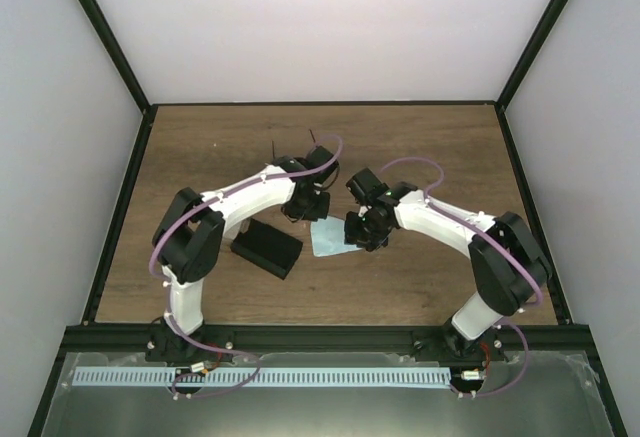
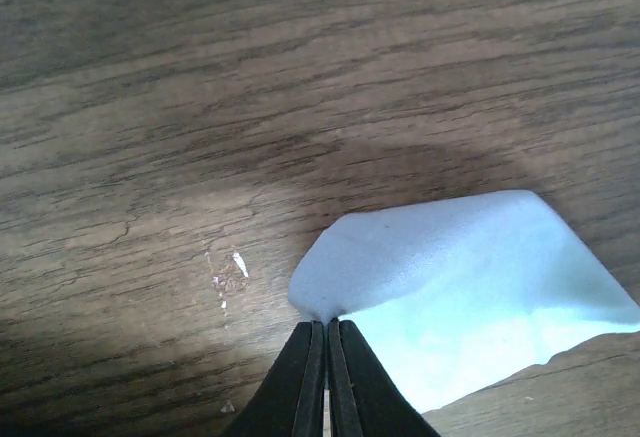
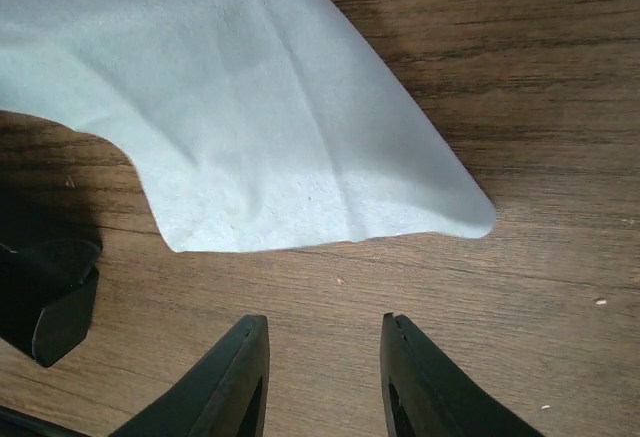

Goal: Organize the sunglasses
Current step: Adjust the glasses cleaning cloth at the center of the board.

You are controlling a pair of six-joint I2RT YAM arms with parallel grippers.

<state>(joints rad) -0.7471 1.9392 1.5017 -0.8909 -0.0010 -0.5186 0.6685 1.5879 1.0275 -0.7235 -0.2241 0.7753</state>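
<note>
- Pinching one corner of the light blue cloth (image 2: 470, 287), the left gripper (image 2: 326, 325) has its fingers pressed fully together at the bottom centre of the left wrist view. The fabric beside them looks raised off the table (image 1: 430, 147).
- The right gripper (image 3: 325, 323) sits at the bottom centre of its own view, fingers parted and holding nothing. It is just short of the cloth's near edge.
- The sunglasses (image 1: 272, 150) seem to be the thin dark strokes at upper centre of the top view, just beyond the left arm. No gripper is on them.
- A black case (image 1: 267, 248) lies left of centre in the top view, near the cloth.
- Risk: the pinch takes only the very tip of the corner, so a quick pull could slip the fabric free.
- Risk: a dragged or dropped cloth could wrinkle, or land across the case.
- Risk: the two grippers work close together over one small cloth, so a careless reach could knock them into each other.
- Hidden: the left arm covers most of the sunglasses, so lenses, count and lie cannot be told.
- Hard to make out: a dark block (image 3: 50, 307) at the lower left of the right wrist view is cut off by the frame. I cannot tell what it is.
</note>
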